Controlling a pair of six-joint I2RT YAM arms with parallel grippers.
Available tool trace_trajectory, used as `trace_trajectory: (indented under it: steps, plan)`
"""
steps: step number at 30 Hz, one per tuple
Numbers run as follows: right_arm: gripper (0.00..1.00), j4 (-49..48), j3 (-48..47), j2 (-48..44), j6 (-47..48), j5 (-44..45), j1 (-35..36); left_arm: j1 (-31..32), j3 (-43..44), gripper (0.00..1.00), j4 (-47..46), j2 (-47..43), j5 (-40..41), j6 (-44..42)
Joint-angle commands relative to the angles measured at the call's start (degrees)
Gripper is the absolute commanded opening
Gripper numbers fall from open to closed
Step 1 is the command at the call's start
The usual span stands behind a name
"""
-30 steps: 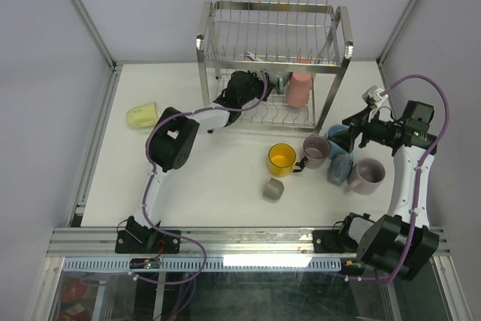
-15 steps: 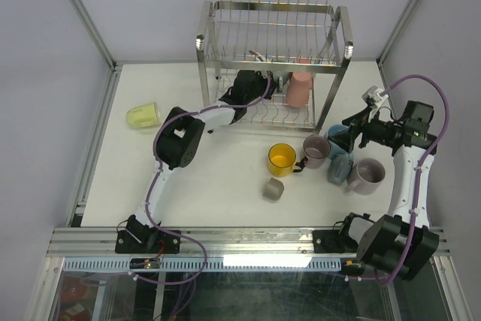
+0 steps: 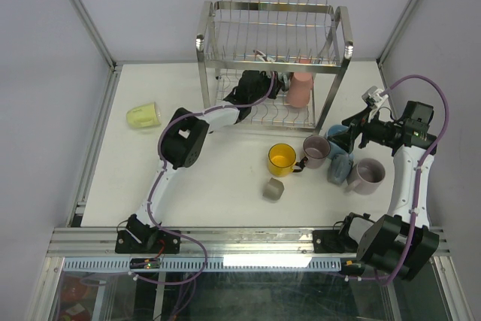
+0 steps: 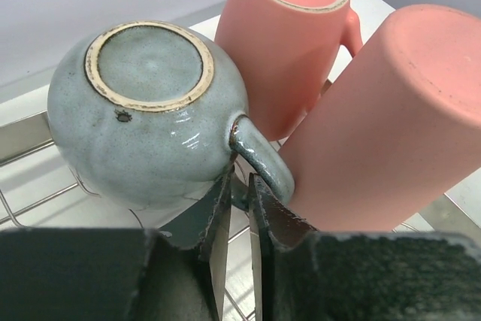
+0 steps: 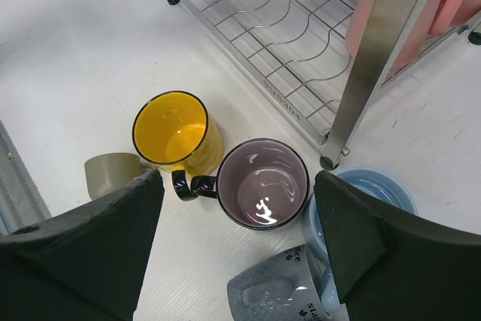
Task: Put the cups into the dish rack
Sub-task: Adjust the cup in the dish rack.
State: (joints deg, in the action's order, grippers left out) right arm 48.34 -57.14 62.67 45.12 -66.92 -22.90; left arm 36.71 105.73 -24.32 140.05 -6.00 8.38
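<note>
The steel dish rack stands at the back of the table. My left gripper reaches into its lower tier. It is shut on the handle of an upside-down grey-green glazed mug, right beside two pink mugs in the rack. My right gripper is open and empty. It hovers above a group of mugs on the table: yellow, mauve, light blue, grey-blue and small grey-beige.
A pale yellow-green mug lies on its side at the far left. Another mauve mug stands at the right near my right arm. The rack's leg stands close to the light blue mug. Walls enclose three sides.
My left gripper has moved right, deeper into the lower tier, carrying the grey-green mug towards the pink mugs. The right arm has not moved.
</note>
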Motion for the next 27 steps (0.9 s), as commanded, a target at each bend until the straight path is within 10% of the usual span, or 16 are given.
trace_trajectory:
  steps: [1, 27]
  plan:
    - [0.84, -0.26, -0.01, -0.76, 0.84, -1.46, -0.31, 0.32, -0.72, 0.18, -2.23, -4.33, 2.89, -0.39]
    - [0.84, 1.05, 0.63, -1.41, 3.25, -2.52, -0.31, 0.68, -34.01, 0.39, -19.84, -22.85, -4.52, -1.13]
